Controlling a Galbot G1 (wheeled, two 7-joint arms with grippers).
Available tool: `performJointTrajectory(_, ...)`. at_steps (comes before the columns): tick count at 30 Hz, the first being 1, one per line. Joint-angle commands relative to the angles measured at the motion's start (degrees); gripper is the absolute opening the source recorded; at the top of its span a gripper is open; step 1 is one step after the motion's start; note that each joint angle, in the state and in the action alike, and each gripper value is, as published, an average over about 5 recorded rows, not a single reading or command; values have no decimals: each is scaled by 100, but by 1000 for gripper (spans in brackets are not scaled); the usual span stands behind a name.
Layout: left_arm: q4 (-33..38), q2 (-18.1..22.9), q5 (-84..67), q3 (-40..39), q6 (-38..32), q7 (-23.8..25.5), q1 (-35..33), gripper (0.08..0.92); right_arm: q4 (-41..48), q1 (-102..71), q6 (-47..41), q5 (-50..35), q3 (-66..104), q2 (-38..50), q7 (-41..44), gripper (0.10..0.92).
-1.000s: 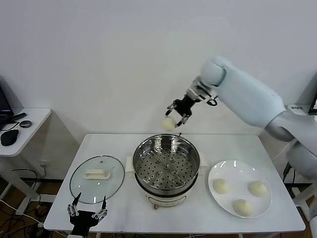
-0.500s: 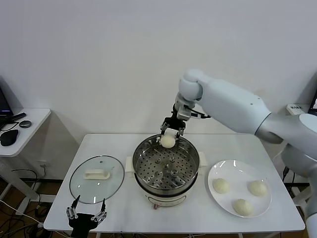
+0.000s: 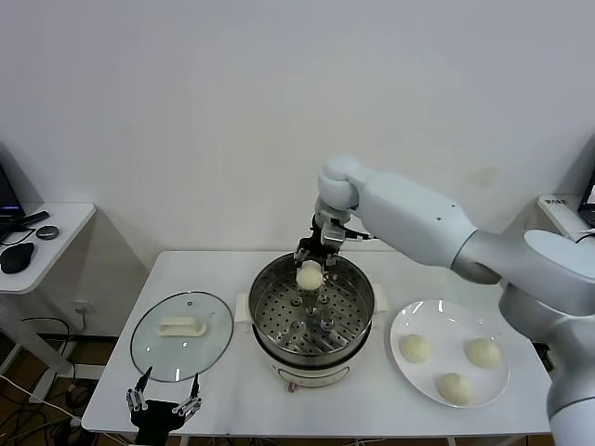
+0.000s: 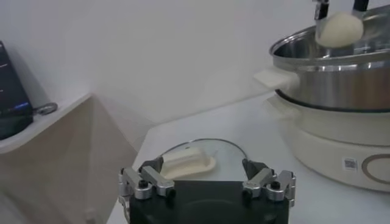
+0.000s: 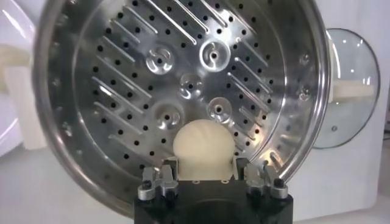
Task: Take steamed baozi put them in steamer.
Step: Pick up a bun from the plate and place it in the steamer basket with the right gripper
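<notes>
Right gripper (image 3: 310, 262) swung in from beyond the far rim of steamer (image 3: 313, 307), then lowered. Now clamped on one baozi (image 3: 310, 275), held just inside the far rim above the perforated tray (image 5: 183, 91). Right arm (image 3: 409, 214) pulled lower and further left.

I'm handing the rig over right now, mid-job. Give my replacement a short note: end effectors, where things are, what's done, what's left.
Right end effector: shut on one baozi, held over the far side of the steamer, above its perforated tray.
Left end effector: open, empty, parked low at the table's front left, near the glass lid.
Done: nothing is in the steamer yet.
Left: release this bun, then move the three baozi from the white plate.
</notes>
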State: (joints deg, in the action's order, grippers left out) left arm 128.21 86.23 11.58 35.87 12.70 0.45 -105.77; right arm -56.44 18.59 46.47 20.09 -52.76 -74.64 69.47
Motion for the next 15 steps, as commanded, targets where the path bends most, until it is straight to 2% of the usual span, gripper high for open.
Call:
performJointTrajectory(1, 5, -3, 0, -10, 1, 2, -37, 823, 326, -249, 93, 829, 220, -247, -462, 560)
performJointTrajectory(12, 13, -27, -28, -10, 4, 7, -46, 823, 607, -349, 91, 879, 244, -344, -477, 573)
performJointTrajectory(15, 11, -26, -28, -19, 8, 14, -48, 823, 602, -380, 89, 841, 237, -322, -507, 627)
